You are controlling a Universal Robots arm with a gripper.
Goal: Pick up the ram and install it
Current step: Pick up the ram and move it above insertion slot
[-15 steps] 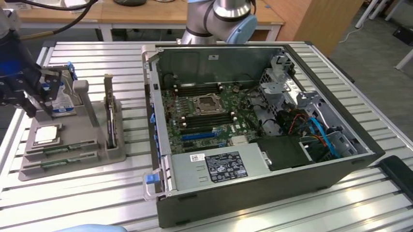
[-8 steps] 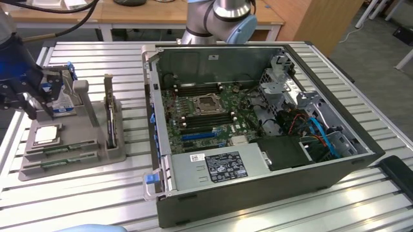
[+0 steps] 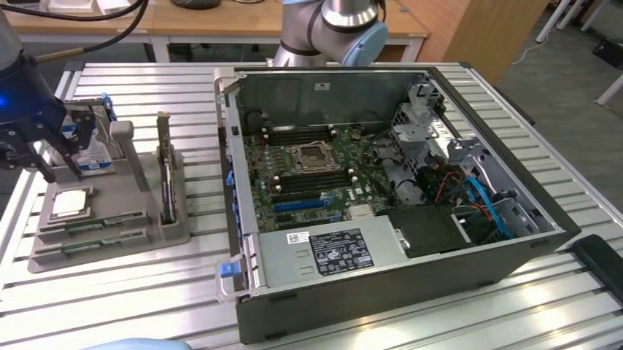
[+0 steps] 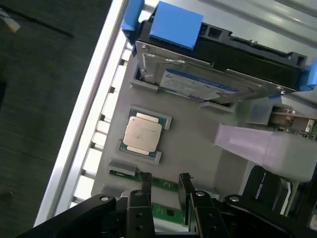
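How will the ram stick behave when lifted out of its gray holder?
Probably stiff and light: the ram is a thin, flat green board. It sits in a slot of the gray holder, so it may bind if pulled crooked. Its small chips look fragile.

On my exterior feed the arm (image 3: 336, 25) is a silver-grey tube with rounded joints, and one joint has a pale blue cap. Its wrist housing (image 3: 20, 95) is bulky and black, with a blue light glowing on it and a thick black cable (image 3: 122, 28) running from it. Through the wrist camera I see a matt black hand (image 4: 164, 179). It has two slim fingers (image 4: 145, 183) on angular blocks with small round screw heads, and there is white lettering (image 4: 261, 191) on a black part in the gray holder alongside.
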